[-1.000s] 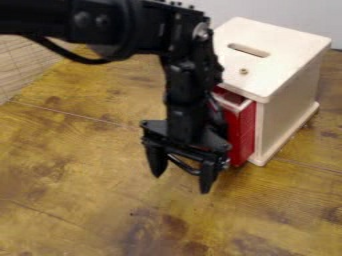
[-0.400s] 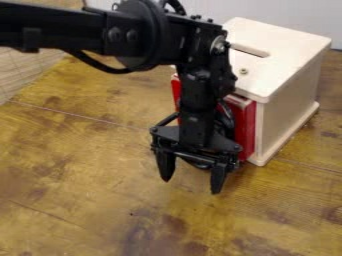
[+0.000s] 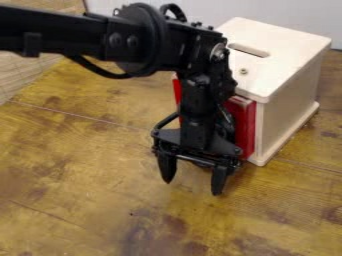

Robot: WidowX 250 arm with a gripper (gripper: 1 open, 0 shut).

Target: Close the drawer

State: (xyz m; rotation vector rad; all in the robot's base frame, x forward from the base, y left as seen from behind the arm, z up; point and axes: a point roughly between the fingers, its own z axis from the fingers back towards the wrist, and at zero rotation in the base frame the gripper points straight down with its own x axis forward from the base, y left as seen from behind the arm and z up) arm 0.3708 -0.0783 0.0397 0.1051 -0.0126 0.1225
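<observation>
My black two-fingered gripper [image 3: 193, 181] hangs straight down over a worn, yellow-brown wooden table [image 3: 67, 190], with its fingers spread wide and nothing between them. Compared with a second ago, my arm has swung to the right in the view, so the gripper has pushed the drawer in, and its fingertips are slightly lower, close above the table. Over the last fraction of a second it has hardly shifted.

The red box-shaped drawer [image 3: 241, 122] is shut or almost shut in the lower left face of a cream wooden cabinet with a slotted top [image 3: 278, 75], at the right of the table. My arm covers the middle of the drawer's front, so I cannot see its handle from here. Parts of its red front show on both sides of my wrist.

The drawer's long axis runs along its sliding path, from the cabinet toward the lower left of the view, and its front faces me. I judge that I have now pushed it back in, toward the upper right.
</observation>
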